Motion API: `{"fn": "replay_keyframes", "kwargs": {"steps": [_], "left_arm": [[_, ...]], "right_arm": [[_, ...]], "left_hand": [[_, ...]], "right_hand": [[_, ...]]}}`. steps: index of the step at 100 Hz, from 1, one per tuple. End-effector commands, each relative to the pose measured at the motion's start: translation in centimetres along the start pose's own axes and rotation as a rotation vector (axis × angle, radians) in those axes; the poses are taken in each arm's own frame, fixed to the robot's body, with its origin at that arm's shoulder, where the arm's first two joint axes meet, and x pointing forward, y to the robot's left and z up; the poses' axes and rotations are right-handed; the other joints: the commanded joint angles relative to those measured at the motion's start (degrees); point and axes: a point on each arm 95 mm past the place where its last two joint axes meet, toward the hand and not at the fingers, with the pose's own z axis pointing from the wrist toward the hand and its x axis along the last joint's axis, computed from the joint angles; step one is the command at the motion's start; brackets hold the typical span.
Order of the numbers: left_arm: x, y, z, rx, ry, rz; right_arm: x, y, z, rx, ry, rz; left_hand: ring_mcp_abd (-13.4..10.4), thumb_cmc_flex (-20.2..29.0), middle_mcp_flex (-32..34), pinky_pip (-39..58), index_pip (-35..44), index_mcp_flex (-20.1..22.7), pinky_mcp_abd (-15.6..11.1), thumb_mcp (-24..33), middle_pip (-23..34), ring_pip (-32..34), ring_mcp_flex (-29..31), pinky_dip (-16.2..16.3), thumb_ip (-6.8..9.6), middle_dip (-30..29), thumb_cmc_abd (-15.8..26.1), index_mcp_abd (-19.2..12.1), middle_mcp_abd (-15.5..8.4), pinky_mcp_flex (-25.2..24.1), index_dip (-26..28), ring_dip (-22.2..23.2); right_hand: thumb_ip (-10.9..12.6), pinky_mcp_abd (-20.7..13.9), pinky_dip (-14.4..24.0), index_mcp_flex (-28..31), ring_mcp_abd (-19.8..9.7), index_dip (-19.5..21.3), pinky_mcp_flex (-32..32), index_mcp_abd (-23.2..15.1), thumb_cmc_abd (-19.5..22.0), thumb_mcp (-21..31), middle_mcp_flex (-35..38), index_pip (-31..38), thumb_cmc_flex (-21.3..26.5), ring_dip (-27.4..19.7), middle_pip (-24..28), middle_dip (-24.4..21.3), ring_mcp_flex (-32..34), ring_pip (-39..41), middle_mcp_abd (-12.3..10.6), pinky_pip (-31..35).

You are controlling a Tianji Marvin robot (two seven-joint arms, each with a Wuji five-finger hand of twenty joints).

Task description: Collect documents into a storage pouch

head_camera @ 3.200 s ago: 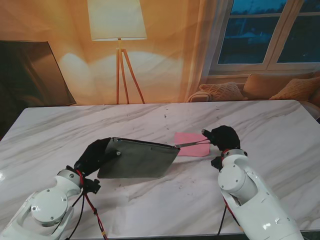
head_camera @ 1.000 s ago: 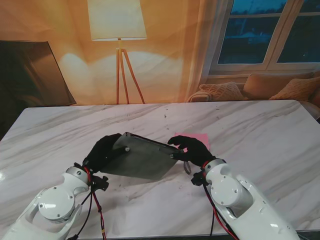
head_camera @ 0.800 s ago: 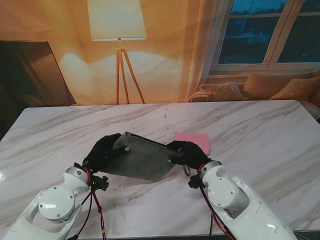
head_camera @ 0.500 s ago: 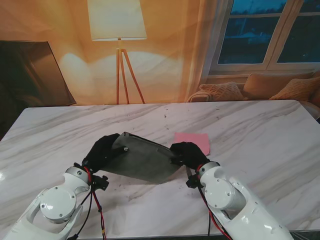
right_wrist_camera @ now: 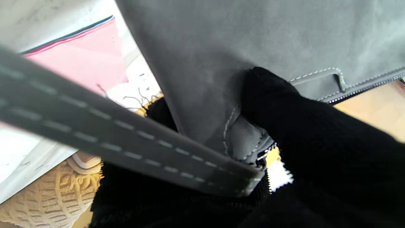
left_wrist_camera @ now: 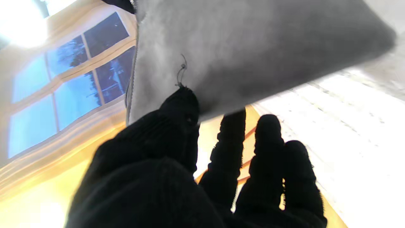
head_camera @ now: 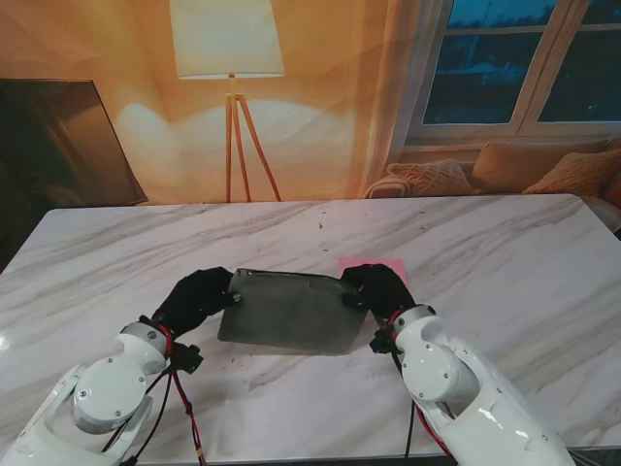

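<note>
Pouch [head_camera: 289,311] hangs over the counter [head_camera: 505,243], left hand [head_camera: 197,296] and right hand [head_camera: 375,287] each pinching a top corner — keep it taut and level. Pink document [head_camera: 374,265] lies just beyond — spread the zipper mouth first.

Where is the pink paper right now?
In the stand's view the pink paper lies flat on the marble table, right of centre, just beyond the right hand, which hides part of it and grips the grey pouch.
</note>
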Motion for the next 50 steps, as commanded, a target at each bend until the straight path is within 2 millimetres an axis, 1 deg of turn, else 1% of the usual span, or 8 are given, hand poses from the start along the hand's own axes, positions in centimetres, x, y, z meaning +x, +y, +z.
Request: {"fn": "replay_keyframes", "kwargs": {"steps": [1,9,23,27,32,38,44,50], "left_arm": [[0.2,-0.1,-0.1,0.000,0.001,-0.005],[0.2,-0.3,0.1,0.007,-0.006,0.008],[0.1,-0.8,0.4,0.018,-0.003,0.056],[0.0,-1.0,0.4,0.021,-0.001,0.070],[0.0,-1.2,0.6,0.020,0.008,0.085],[0.0,-1.4,0.7,0.014,0.023,0.093],[0.1,-1.5,0.7,0.000,0.033,0.088],[0.2,-1.6,0.8,-0.030,0.039,0.067]], "right_arm": [[-0.5,0.8,-0.2,0.003,-0.004,-0.023],[-0.8,1.4,-0.4,-0.006,-0.005,-0.045],[-1.5,2.1,-0.8,-0.019,0.002,-0.097],[-1.7,2.1,-0.9,-0.023,0.007,-0.113],[-1.9,2.1,-1.0,-0.034,0.014,-0.131],[-2.1,2.0,-1.2,-0.041,0.020,-0.146],[-2.2,1.8,-1.5,-0.041,0.026,-0.157],[-2.3,1.6,-1.7,-0.042,0.034,-0.167]], "left_hand": [[-0.65,-1.23,-3.21,-0.86,-1.58,-2.72,-3.86,1.21,0.66,-1.27,-2.90,-0.85,1.87,-3.81,-1.03,-1.89,-0.42,-0.60,-0.41,-0.64],[-1.07,-3.33,-5.86,-1.52,-6.68,-4.47,-3.90,2.67,0.02,-2.43,-4.13,-0.68,2.34,-5.11,-0.01,-1.72,-0.45,-0.51,-0.34,-1.11],[-0.65,-7.66,-11.09,0.19,-12.92,-7.59,-3.92,6.01,-0.79,-0.10,-3.31,1.19,5.13,-5.65,3.50,-1.73,-1.71,-0.64,-1.61,0.87],[-0.71,-8.57,-13.08,1.38,-13.97,-8.32,-3.94,7.11,-0.73,1.02,-3.17,2.10,6.30,-5.45,4.47,-2.45,-1.96,-0.61,-2.21,1.82],[-1.06,-8.64,-15.08,2.52,-14.17,-8.18,-4.23,8.27,-0.67,1.76,-3.48,2.73,6.99,-5.13,4.51,-3.36,-2.28,-0.24,-2.68,2.55],[-1.77,-7.77,-17.43,3.49,-13.27,-6.82,-4.72,9.93,-0.48,2.83,-4.40,3.07,6.66,-4.48,3.56,-4.44,-2.56,0.00,-2.59,3.73],[-2.49,-6.80,-19.39,3.78,-12.86,-5.40,-5.41,10.34,-0.10,3.82,-5.64,3.00,5.53,-3.49,3.04,-5.19,-2.69,-0.22,-2.24,5.16],[-2.74,-5.97,-21.02,6.34,-13.26,-3.81,-6.48,10.49,1.29,7.22,-6.60,4.50,4.66,-1.12,2.55,-5.11,-2.45,-0.22,-2.39,8.97]], "right_hand": [[1.18,-1.05,-0.38,5.51,-5.31,3.57,0.71,-3.30,5.87,1.54,-0.65,4.88,5.86,1.86,1.44,0.86,4.83,5.38,4.13,2.95],[1.30,-0.99,0.05,5.87,-5.29,3.97,0.99,-3.19,5.93,1.48,-0.62,4.78,6.19,2.20,1.80,1.03,5.13,6.25,4.37,3.39],[1.42,-0.80,0.75,6.66,-5.10,4.63,1.86,-2.78,5.64,1.65,-0.46,4.64,6.59,2.45,2.27,1.25,6.01,7.06,5.27,3.95],[1.44,-0.82,0.91,6.87,-5.12,4.78,2.23,-2.67,5.52,1.79,-0.38,4.59,6.63,2.48,2.43,1.32,6.32,7.21,5.37,4.06],[1.40,-0.80,1.11,7.09,-5.13,4.97,2.91,-2.52,5.20,2.10,-0.29,4.51,6.53,2.46,2.56,1.30,6.85,7.33,5.78,4.12],[1.33,-0.68,1.31,7.13,-5.10,5.07,3.45,-2.45,5.03,2.41,-0.20,4.38,6.41,2.44,2.68,1.23,7.25,7.42,5.67,4.22],[1.29,-0.66,1.45,7.12,-5.02,5.07,3.74,-2.38,4.90,2.57,-0.20,4.28,6.39,2.44,2.68,1.15,7.49,7.52,5.88,4.30],[1.23,-0.62,1.61,7.12,-5.06,5.05,3.85,-2.38,4.84,2.72,-0.18,4.18,6.28,2.42,2.75,1.07,7.64,7.54,5.54,4.32]]}}
